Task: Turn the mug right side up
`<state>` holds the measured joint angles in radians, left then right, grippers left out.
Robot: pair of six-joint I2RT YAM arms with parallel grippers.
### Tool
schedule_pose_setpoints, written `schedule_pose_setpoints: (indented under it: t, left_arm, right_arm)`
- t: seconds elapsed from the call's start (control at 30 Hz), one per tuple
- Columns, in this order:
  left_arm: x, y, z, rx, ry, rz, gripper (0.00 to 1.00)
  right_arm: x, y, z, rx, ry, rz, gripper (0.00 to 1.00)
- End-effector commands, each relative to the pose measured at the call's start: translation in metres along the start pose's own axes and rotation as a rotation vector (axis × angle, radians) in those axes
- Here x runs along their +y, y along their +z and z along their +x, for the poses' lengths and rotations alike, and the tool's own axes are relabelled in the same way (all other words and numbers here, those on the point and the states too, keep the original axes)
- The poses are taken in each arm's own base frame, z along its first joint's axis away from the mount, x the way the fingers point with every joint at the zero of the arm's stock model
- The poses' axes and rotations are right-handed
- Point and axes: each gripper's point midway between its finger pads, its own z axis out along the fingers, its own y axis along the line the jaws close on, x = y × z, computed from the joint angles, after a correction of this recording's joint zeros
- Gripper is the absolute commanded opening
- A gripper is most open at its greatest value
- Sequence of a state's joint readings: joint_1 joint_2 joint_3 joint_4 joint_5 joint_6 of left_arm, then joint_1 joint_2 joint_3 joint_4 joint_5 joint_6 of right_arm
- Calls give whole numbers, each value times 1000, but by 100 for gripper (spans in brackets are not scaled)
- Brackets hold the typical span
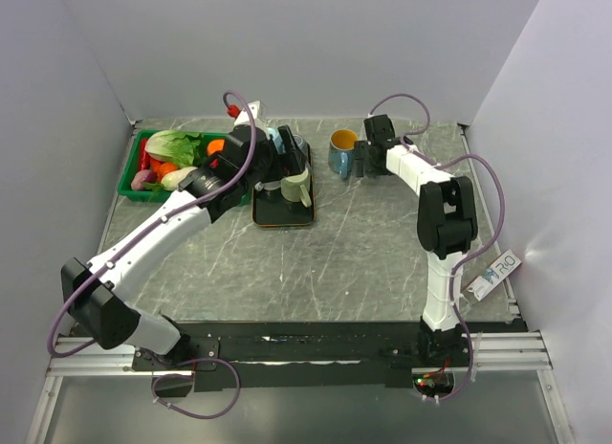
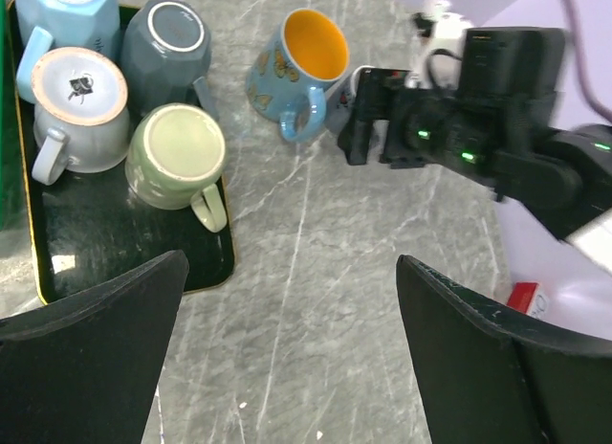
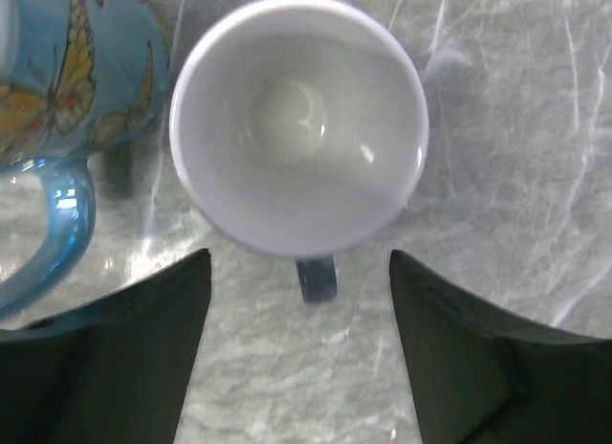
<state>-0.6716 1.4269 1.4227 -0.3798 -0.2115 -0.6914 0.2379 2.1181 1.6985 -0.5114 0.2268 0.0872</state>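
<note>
Your right gripper (image 3: 298, 267) hangs spread and empty over the white mug (image 3: 298, 128), which stands mouth-up near the bench's far edge, just beside the blue mug (image 3: 86, 80). If you lift off crooked, a finger could snag the handle (image 3: 316, 279) and topple it. Your left gripper (image 2: 292, 262) is also spread, holding nothing.

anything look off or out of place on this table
On the black tray, the green mug, grey mug and pink-rimmed mug sit bottom up; the butterfly mug and white mug on the table stand mouth up. No spill shows.
</note>
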Motion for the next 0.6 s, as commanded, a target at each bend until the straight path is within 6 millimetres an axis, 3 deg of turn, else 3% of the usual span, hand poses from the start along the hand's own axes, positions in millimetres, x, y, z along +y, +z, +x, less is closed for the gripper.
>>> schedule_pose_setpoints:
  t: [0.0,0.27,0.4,0.47,0.5,0.57]
  left_arm:
    - [4,8,-5,-1,8,-47,96]
    - [8,48,30,71,-26,-46,96]
    - [24,75,55,130,-53,-125,96]
    - [30,92,65,150,-75,-170,96]
    - [29,98,58,126,-78,-186,96]
    - [42,113,73,153,-83,-251,96]
  right_arm:
    - [-6,-56,-38,-134,80,-14,100]
    - [-14,-120,-47,-222,113,-74,100]
    - [-19,-158,-42,-232,222,-93,100]
    - [-19,-166,-34,-219,258,-101,100]
    - [-21,-176,-34,-234,268,-103,99]
    - [-24,-181,-25,-227,290,-94,99]
